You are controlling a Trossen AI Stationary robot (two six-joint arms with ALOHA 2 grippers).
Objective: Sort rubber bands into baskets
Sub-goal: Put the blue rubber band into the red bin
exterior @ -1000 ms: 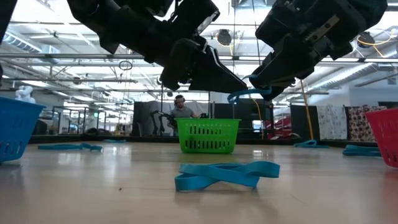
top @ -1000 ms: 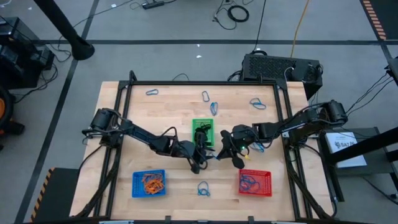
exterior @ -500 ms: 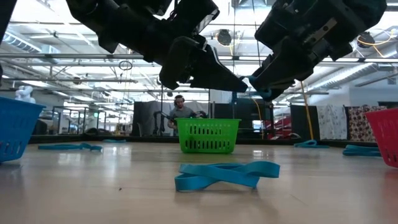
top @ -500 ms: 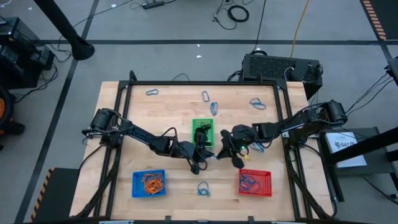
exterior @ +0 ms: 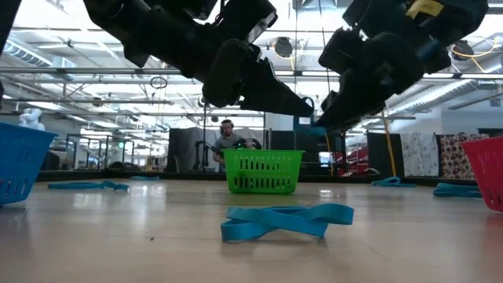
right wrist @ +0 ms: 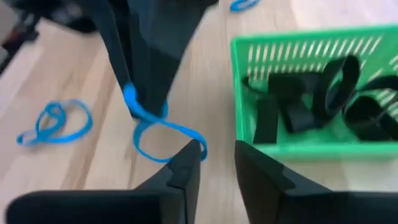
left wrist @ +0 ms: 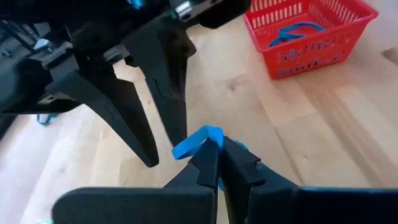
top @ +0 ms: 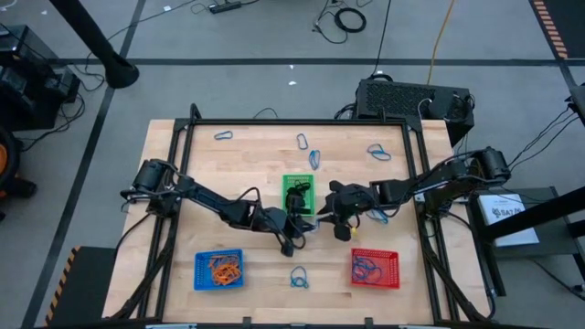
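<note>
A blue rubber band (right wrist: 163, 138) hangs over the table just in front of the green basket (top: 298, 195), which holds black bands (right wrist: 314, 99). My left gripper (left wrist: 219, 154) is shut on it. My right gripper (right wrist: 217, 163) faces the left one from the right, fingers open, close to the band's loop. The blue basket (top: 219, 270) with orange bands and the red basket (top: 375, 267) with blue bands stand near the front edge. My left gripper pinches one end of the blue band (left wrist: 200, 139) between its two fingertips, reaching in from the table's left, slanting down. The rest of the band hangs as a slack loop (right wrist: 168, 144) below the fingertips, clear of the table. My right gripper has one fingertip (right wrist: 191, 155) next to the loop's low end; whether it touches I cannot tell.
Loose blue bands lie on the wood: one (top: 299, 277) between the front baskets, one (top: 379, 217) right of the grippers, several (top: 314, 158) along the far side. A black metal frame (top: 416, 164) borders the table, with bare wood at front left.
My right gripper has opened, let go of the blue band and shifted a little toward the table's left and far side. The band now stays with my left gripper, which has kept its place in front of the green basket.
</note>
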